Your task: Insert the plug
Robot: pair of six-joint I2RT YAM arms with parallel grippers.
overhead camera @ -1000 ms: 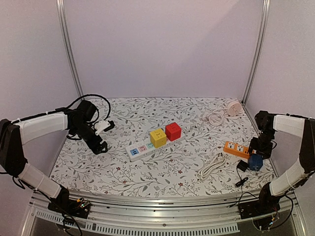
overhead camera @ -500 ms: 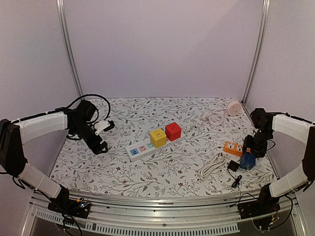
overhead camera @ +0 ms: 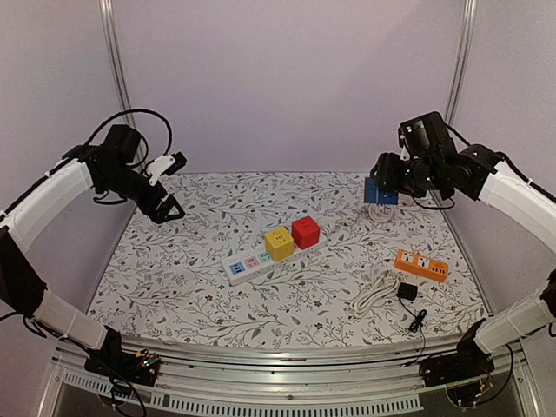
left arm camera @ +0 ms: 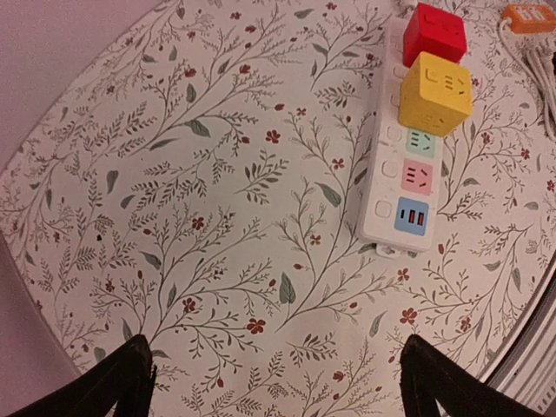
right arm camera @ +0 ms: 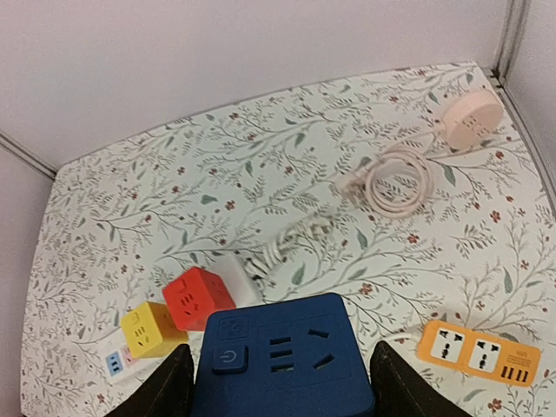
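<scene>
Top external view, contents as found.

1. Left gripper (overhead camera: 171, 184): raised over the table's far-left corner, jaws spread wide, nothing between them. In the left wrist view the same gripper (left arm camera: 282, 382) shows only two dark fingertips (left arm camera: 122, 382) at the bottom corners, with bare cloth between them.

2. Right gripper (overhead camera: 383, 181): raised over the far-right part of the table, clamped on a blue cube adapter (overhead camera: 380, 193). In the right wrist view the gripper (right arm camera: 282, 387) has a finger against each side of the blue cube adapter (right arm camera: 282, 360). The adapter's socket face and square power button are turned towards the lens. It is carried in the air, well apart from every strip.

3. White power strip (overhead camera: 250, 261): lying diagonally at the table's middle. A yellow cube (overhead camera: 279, 243) and a red cube (overhead camera: 305, 232) sit side by side on its far half. The left wrist view shows the strip (left arm camera: 408, 187) with green, pink and blue outlets uncovered.

4. Orange power strip (overhead camera: 421, 265): flat near the right edge.

5. White coiled cable (overhead camera: 373, 295): near-right area, beside a small black plug (overhead camera: 407, 292).

6. Pink round socket (right arm camera: 473, 122) with looped pink cord (right arm camera: 400, 187): far-right corner.

7. Floral tablecloth (overhead camera: 191, 295): covers the table.
</scene>
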